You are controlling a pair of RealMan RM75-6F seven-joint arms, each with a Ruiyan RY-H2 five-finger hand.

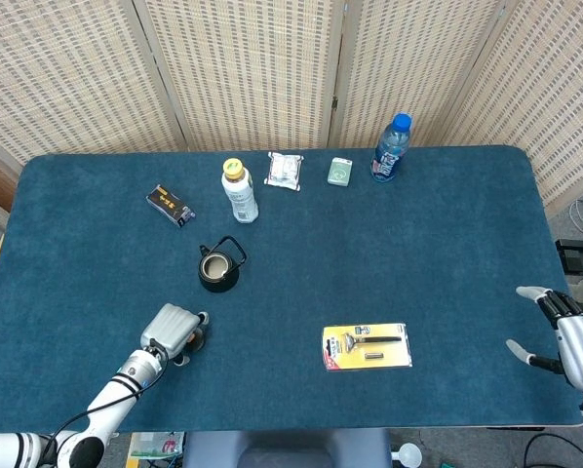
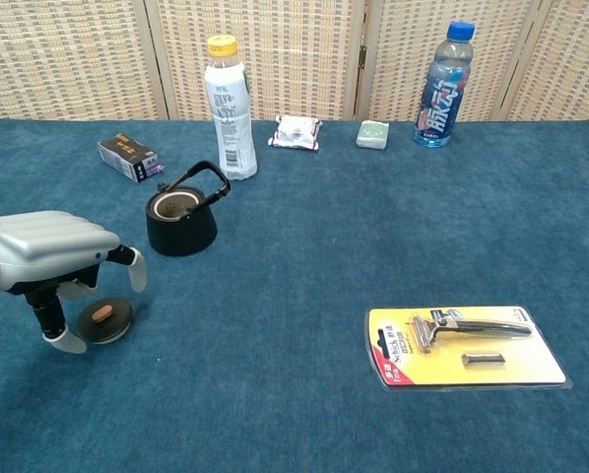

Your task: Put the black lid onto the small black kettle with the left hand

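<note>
The small black kettle (image 1: 218, 269) (image 2: 180, 222) stands open-topped on the blue table, its handle tilted to the right. The black lid (image 2: 104, 320) with an orange knob lies flat on the cloth in front of the kettle, to its left; in the head view the hand mostly covers the lid. My left hand (image 1: 173, 329) (image 2: 53, 259) hovers right over the lid, palm down, fingers spread apart around it and holding nothing. My right hand (image 1: 572, 336) hovers open at the table's far right edge.
A razor in a yellow blister pack (image 1: 367, 346) (image 2: 466, 346) lies front centre. Along the back stand a white bottle (image 1: 239, 191), a small black box (image 1: 170, 205), a white packet (image 1: 284, 171), a green packet (image 1: 340, 171) and a blue bottle (image 1: 390, 149).
</note>
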